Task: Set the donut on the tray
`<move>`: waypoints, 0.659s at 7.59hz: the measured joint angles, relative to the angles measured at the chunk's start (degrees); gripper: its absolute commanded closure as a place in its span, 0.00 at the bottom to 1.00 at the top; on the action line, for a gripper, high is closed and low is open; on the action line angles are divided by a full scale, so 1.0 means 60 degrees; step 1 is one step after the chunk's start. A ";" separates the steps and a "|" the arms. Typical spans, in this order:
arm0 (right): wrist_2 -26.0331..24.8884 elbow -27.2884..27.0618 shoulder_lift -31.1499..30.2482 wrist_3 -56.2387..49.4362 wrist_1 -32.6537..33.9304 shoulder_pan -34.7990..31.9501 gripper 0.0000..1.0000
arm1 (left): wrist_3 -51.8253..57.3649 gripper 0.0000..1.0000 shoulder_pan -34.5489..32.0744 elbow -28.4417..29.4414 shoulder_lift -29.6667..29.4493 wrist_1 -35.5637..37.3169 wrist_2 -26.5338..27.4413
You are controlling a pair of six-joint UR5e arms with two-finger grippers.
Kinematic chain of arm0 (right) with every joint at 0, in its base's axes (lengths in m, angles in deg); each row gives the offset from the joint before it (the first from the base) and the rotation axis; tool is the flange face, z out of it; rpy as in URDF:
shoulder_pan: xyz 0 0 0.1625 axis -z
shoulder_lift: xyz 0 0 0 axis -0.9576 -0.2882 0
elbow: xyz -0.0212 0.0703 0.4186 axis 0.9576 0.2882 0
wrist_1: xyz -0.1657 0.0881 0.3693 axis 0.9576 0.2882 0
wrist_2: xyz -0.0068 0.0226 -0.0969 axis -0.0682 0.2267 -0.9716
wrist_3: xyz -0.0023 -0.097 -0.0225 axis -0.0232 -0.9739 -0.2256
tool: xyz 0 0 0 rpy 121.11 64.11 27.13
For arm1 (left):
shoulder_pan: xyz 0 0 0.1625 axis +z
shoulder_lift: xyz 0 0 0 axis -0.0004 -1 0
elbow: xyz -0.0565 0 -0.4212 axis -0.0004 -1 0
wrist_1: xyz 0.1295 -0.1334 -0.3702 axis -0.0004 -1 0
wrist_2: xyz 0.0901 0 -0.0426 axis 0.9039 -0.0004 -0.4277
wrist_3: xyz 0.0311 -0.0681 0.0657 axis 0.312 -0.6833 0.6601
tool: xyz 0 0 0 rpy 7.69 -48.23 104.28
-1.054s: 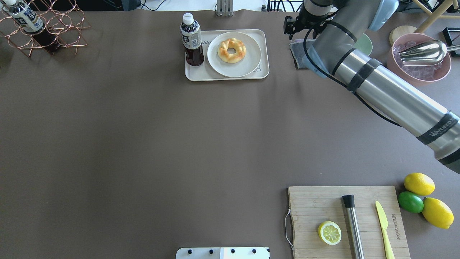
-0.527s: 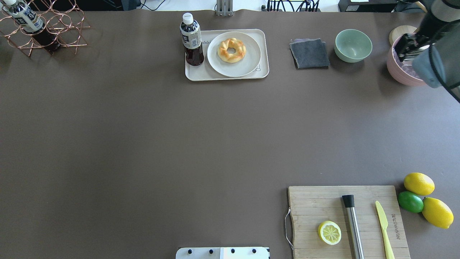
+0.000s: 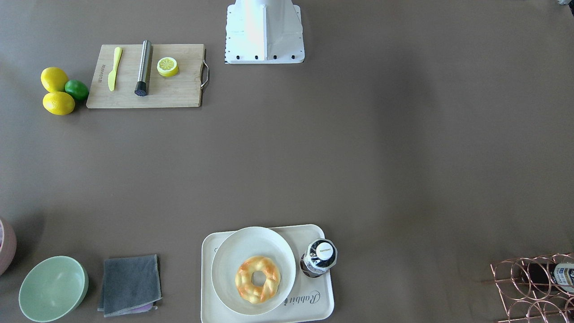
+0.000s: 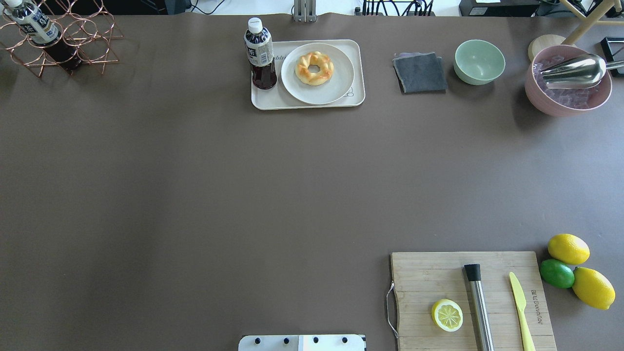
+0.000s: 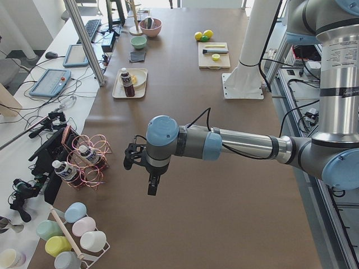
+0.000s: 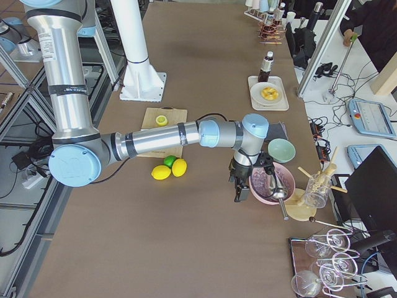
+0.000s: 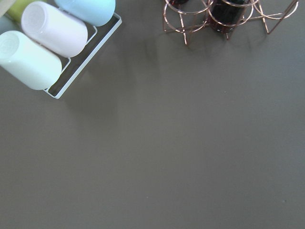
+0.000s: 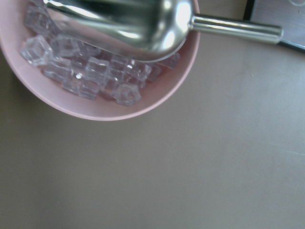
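Note:
The donut (image 4: 314,68), a braided ring with orange-brown patches, lies on a round off-white plate (image 4: 336,90). The plate stands on the cream tray (image 4: 265,101) at the table's far side. The front-facing view shows the donut (image 3: 257,279) on the plate (image 3: 224,269) and the tray (image 3: 314,305) with its "Rabbit" script. My left gripper (image 5: 151,188) hangs over bare table near the copper rack, far from the tray. My right gripper (image 6: 239,189) hangs beside the pink ice bowl (image 6: 270,183). I cannot tell whether either is open or shut.
A dark tea bottle (image 4: 260,53) stands on the tray's left part. A grey cloth (image 4: 419,72), a green bowl (image 4: 479,61) and the pink ice bowl with a metal scoop (image 4: 568,78) lie to the right. A cutting board (image 4: 429,278) with a lemon half, muddler and knife is near my base.
My right arm has swung away to the right and left the overhead view. The donut, plate and tray have not moved.

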 measured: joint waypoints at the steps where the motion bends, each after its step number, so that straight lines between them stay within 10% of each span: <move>1: 0.0192 0.0095 -0.0338 -0.0097 -0.0157 -0.0191 0.00 | 0.0051 0.02 -0.0071 0.0349 0.0155 -0.0366 0.0001; 5: 0.1601 0.0393 -0.1256 -0.0252 -0.0292 -0.1286 0.00 | 0.0069 0.02 -0.0051 0.1506 0.0100 -0.1568 0.0097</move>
